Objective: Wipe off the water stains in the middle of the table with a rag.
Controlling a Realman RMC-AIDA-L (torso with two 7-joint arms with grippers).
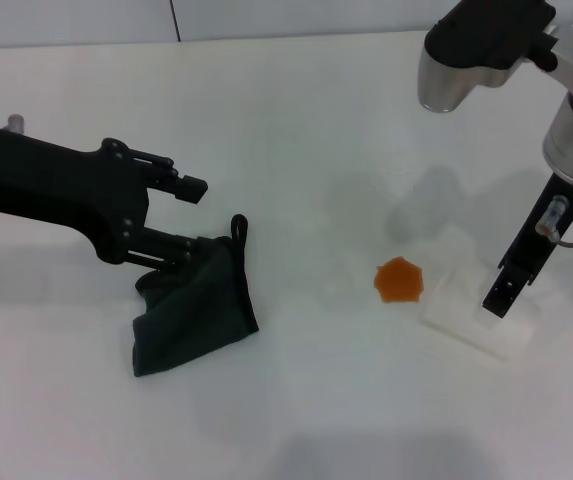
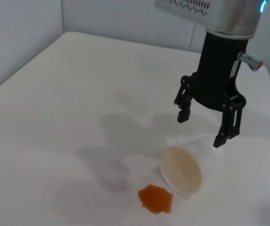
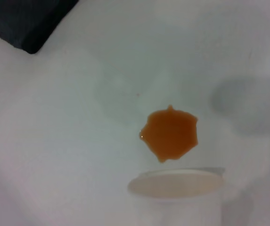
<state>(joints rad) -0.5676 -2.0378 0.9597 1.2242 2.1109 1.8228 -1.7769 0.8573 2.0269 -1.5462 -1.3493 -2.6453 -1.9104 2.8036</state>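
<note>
You've got the left gripper (image 1: 178, 222) w/ jaws spread at the rag (image 1: 194, 312), right gripper (image 2: 205, 127) released above the tipped cup (image 2: 187, 165) beside the water stains (image 1: 400, 280).

Stain (image 1: 399, 280) in all three views

You've got 1 table (image 1: 296, 130), white. On it: 1 rag (image 1: 191, 305), dark green, w/ 1 cord loop at its corner. 1 orange stain (image 1: 400, 280), a single blotch, well apart from the rag. 1 paper cup (image 1: 471, 315), on its side just beside the stain. 2 grippers: 1 left gripper (image 1: 186, 220) at the rag, 1 right gripper (image 2: 205, 127) above the cup.
</note>
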